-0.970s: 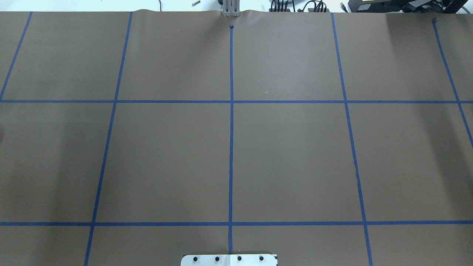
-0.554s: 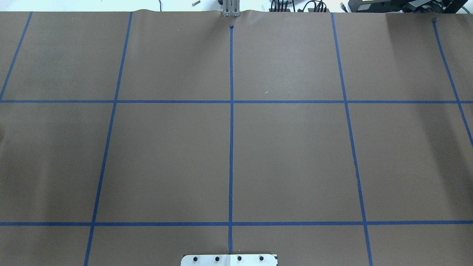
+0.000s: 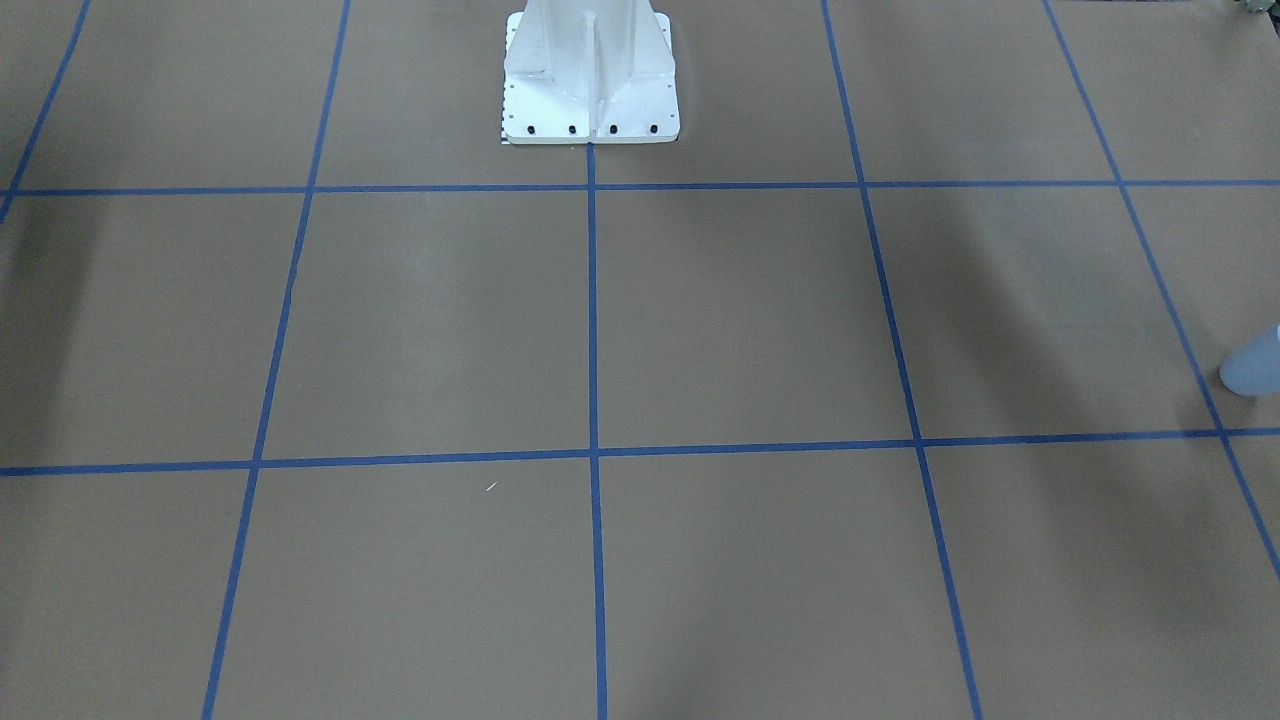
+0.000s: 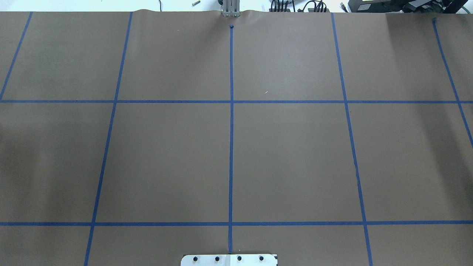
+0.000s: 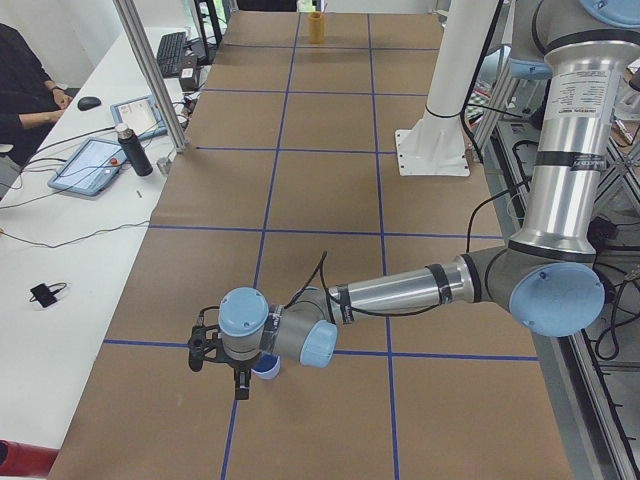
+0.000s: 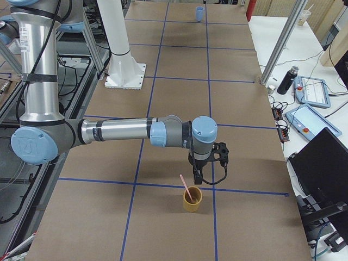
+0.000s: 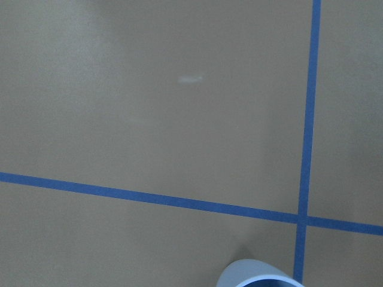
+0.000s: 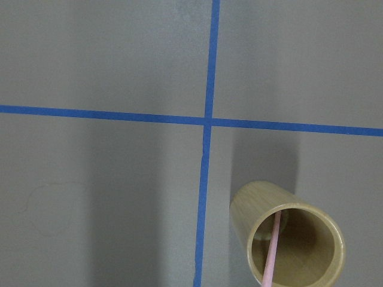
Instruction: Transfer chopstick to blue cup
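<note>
The blue cup point(image 5: 266, 367) stands on the brown table near its left end. It also shows at the right edge of the front view point(image 3: 1255, 365), far off in the right side view point(image 6: 200, 13), and at the bottom of the left wrist view point(image 7: 257, 276). My left gripper point(image 5: 236, 376) hangs just beside and above it; it is open. A pale pink chopstick point(image 6: 187, 190) leans in a tan bamboo cup point(image 6: 192, 200), also in the right wrist view point(image 8: 272, 251). My right gripper point(image 6: 203, 177) hovers just above that cup; it is open.
The white robot pedestal point(image 3: 590, 90) stands at the table's middle edge. A side desk holds tablets and a dark bottle point(image 5: 130, 150). A person point(image 5: 22, 70) sits there. A metal post point(image 6: 283, 41) rises at the table's edge.
</note>
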